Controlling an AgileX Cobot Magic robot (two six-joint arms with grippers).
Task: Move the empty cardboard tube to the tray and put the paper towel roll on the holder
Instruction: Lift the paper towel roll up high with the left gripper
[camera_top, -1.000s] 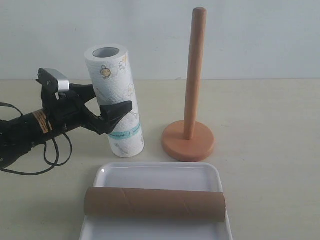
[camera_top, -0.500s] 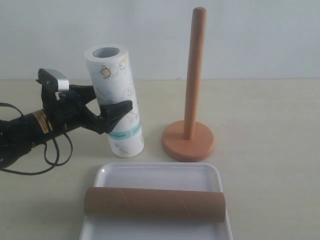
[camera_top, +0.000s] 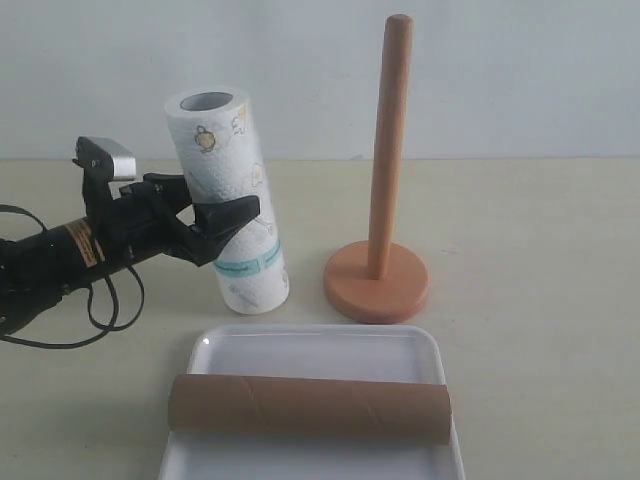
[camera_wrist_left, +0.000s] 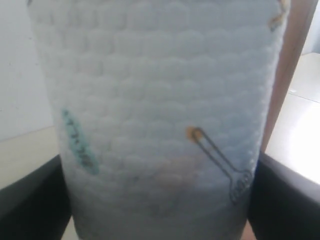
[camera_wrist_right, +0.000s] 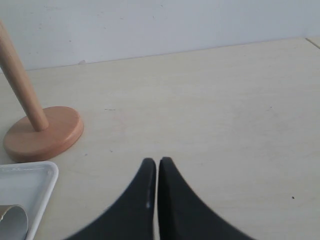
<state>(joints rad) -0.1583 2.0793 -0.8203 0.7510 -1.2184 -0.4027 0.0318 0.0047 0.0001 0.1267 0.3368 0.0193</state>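
Observation:
The paper towel roll (camera_top: 232, 180) stands on the table, leaning with its top to the left, left of the holder (camera_top: 386, 200). My left gripper (camera_top: 228, 212) is shut on its middle; in the left wrist view the roll (camera_wrist_left: 160, 110) fills the picture, with a black finger (camera_wrist_left: 30, 205) pressed to each side. The empty cardboard tube (camera_top: 310, 407) lies across the white tray (camera_top: 310, 345) at the front. My right gripper (camera_wrist_right: 158, 162) is shut on nothing over bare table, right of the holder's base (camera_wrist_right: 42, 132); it does not show in the exterior view.
The left arm's black cable (camera_top: 100, 320) hangs in a loop at the left. The holder's post (camera_wrist_left: 295, 45) shows just behind the roll in the left wrist view. A corner of the tray (camera_wrist_right: 25, 180) and the tube's end (camera_wrist_right: 12, 220) appear in the right wrist view.
The roll's top has tipped a little to the left in the left gripper's hold, and the front finger has drawn in against it. Tube, tray and holder have not moved.

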